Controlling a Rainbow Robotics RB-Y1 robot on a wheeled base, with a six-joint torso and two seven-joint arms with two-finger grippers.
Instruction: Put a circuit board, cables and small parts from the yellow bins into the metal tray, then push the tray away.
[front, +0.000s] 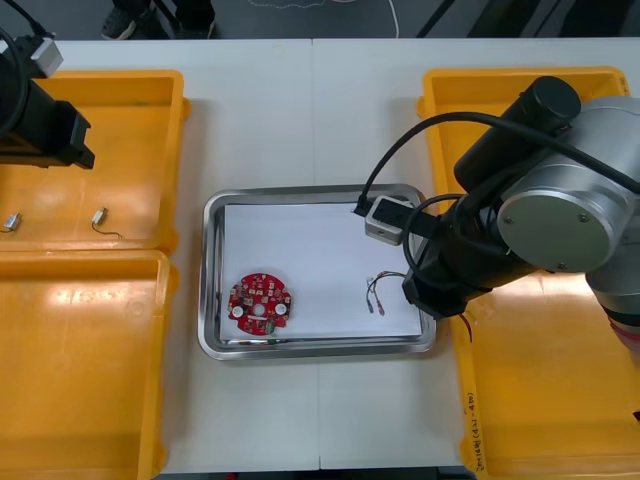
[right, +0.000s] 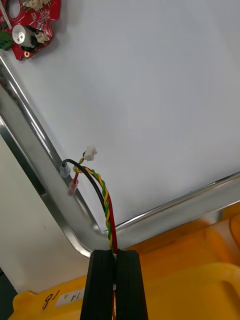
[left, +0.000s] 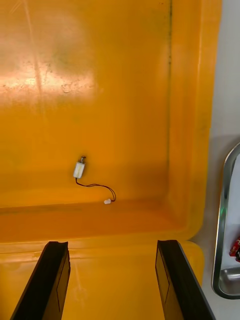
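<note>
Light table (front: 300, 100), metal tray (front: 213, 300) lay bare toward 12 o'clock, circuit board (front: 260, 303) at 7 o'clock; right gripper (right: 114, 256) at its 4 o'clock corner clamped red and yellow cable (right: 106, 200), length pointing 8 o'clock; left gripper (left: 112, 245), fingers apart, hung over 10 o'clock yellow bin (left: 192, 100)

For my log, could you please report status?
Right pincer shut on red and yellow cable at metal tray edge. Left pincer open over yellow bin with small metal part. Red circuit board in tray.
</note>
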